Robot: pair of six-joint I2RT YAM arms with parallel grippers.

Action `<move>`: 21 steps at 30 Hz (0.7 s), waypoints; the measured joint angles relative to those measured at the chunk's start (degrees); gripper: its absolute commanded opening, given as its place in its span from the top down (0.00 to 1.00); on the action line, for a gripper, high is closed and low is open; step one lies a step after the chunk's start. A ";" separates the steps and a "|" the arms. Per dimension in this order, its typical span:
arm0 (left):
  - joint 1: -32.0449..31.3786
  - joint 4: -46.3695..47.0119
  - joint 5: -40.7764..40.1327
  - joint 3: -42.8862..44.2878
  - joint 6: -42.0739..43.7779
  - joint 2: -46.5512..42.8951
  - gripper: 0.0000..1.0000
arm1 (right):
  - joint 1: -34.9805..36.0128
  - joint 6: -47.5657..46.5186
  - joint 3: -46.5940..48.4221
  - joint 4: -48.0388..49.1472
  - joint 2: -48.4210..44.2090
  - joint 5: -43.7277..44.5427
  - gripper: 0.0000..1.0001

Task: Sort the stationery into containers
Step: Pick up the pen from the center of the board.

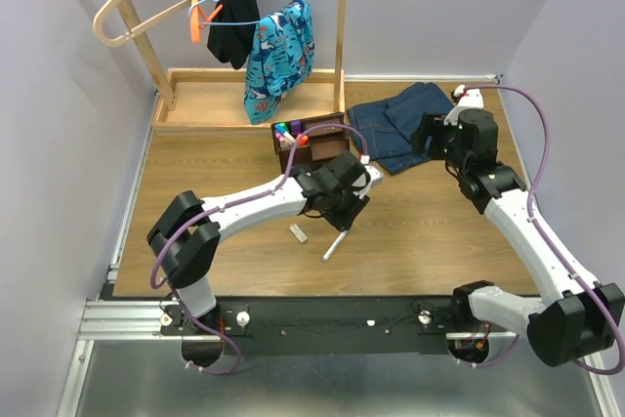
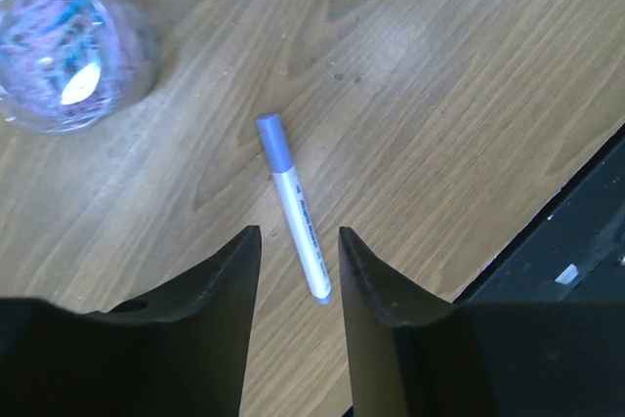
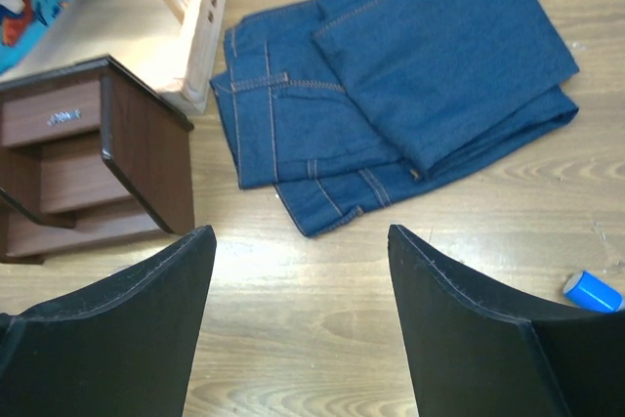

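- On the wooden table, seen from above, a thin white pen lies flat near the front middle.
- The left gripper hangs just over the pen's far end.
- A small white eraser lies just left of the pen.
- Farther back stands the dark brown organiser, with coloured markers poking up out of it.
- The right gripper is over the folded blue jeans.
- From the left wrist, the pen has a white body with tiny writing and a soft purple-blue cap.
- The cap points away from the gripper.
- The pen's bare end lies between the two black fingers and touches neither.
- The left gripper has its fingers a little apart and grips nothing.
- A clear round tub sits off to the upper left, full of small pink and blue bits.
- From the right wrist, the right gripper has its fingers spread wide with nothing between them.
- Past it lie the jeans, with the organiser to their left.
- At the right edge, only the blue end of the blue-capped bottle shows, lying on the table.
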 measured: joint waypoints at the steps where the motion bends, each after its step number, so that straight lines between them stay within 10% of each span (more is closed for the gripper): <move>1: -0.37 0.13 -0.22 0.07 -0.11 0.52 0.55 | 0.00 0.02 -0.31 0.02 0.00 0.00 0.21; 21: -3.58 1.42 -5.42 3.93 -0.37 10.84 0.55 | -4.09 1.09 -2.69 0.90 0.00 -2.19 0.22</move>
